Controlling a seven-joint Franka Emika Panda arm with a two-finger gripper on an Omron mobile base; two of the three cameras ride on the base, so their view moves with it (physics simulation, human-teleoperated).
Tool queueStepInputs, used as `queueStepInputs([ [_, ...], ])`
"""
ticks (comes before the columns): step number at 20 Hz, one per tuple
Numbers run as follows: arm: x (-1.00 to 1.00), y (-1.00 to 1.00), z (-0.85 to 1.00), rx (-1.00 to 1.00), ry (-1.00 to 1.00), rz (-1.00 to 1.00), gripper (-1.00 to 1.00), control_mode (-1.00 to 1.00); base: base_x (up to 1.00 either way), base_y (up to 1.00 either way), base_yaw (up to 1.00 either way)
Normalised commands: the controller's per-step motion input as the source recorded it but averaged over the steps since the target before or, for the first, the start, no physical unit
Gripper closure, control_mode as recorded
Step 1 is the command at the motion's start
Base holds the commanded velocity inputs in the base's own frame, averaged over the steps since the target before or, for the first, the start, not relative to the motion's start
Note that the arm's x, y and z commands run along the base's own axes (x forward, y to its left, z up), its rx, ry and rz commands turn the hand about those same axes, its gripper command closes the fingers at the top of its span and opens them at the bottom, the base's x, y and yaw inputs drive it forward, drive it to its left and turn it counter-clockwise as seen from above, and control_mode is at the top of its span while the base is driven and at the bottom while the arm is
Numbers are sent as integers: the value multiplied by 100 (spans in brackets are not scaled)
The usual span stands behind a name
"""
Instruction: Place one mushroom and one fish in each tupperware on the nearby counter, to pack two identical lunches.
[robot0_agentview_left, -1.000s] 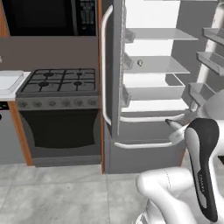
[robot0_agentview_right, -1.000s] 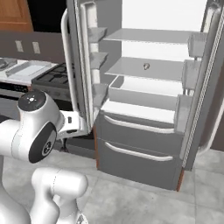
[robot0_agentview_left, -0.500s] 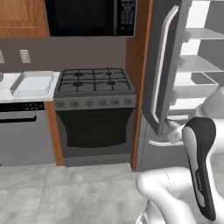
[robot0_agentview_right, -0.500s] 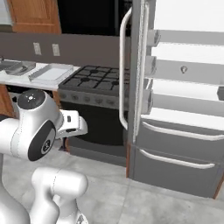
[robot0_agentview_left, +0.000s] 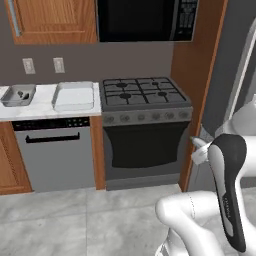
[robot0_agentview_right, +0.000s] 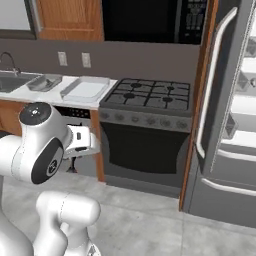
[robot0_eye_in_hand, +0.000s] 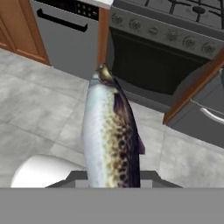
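Observation:
A speckled silver-brown fish (robot0_eye_in_hand: 109, 135) sticks out lengthwise from my gripper (robot0_eye_in_hand: 111, 177), which is shut on its tail end and hangs over the floor in front of the oven. The hand (robot0_agentview_left: 199, 147) sits low at the right of the left base view, and at the left of the right base view (robot0_agentview_right: 82, 141). On the white marble counter (robot0_agentview_left: 30, 109) stand two tupperware tubs: a small darker one (robot0_agentview_left: 19, 95) (robot0_agentview_right: 45, 82) and a larger paler one (robot0_agentview_left: 74, 96) (robot0_agentview_right: 86, 89). A dark speck lies in the small tub, too small to tell. The mushroom is partly in view on the fridge shelf, at the right edge of the right base view.
A black gas stovetop (robot0_agentview_left: 142, 92) with oven stands right of the counter, a grey dishwasher (robot0_agentview_left: 55, 150) under it. A steel sink (robot0_agentview_right: 10, 82) lies left of the tubs. The open fridge door (robot0_agentview_right: 215, 85) and a wooden side panel (robot0_agentview_left: 192, 75) stand at right.
The whole picture has slid right as the base moved left: the fridge has left the middle, and the stove, counter and tubs have come in. The fish stays in the gripper.

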Motion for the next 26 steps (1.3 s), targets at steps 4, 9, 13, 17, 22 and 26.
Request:
queueStepInputs([
  [4, 0, 0, 0, 0, 0, 0, 100, 100, 49, 100, -13],
  [9, 0, 0, 0, 0, 0, 0, 100, 100, 55, 100, -14],
  [13, 0, 0, 0, 0, 0, 0, 100, 100, 64, 100, -15],
  [17, 0, 0, 0, 0, 0, 0, 100, 100, 80, 97, -19],
  [22, 0, 0, 0, 0, 0, 0, 100, 100, 81, 6, -21],
  [26, 0, 0, 0, 0, 0, 0, 100, 100, 54, -47, -13],
])
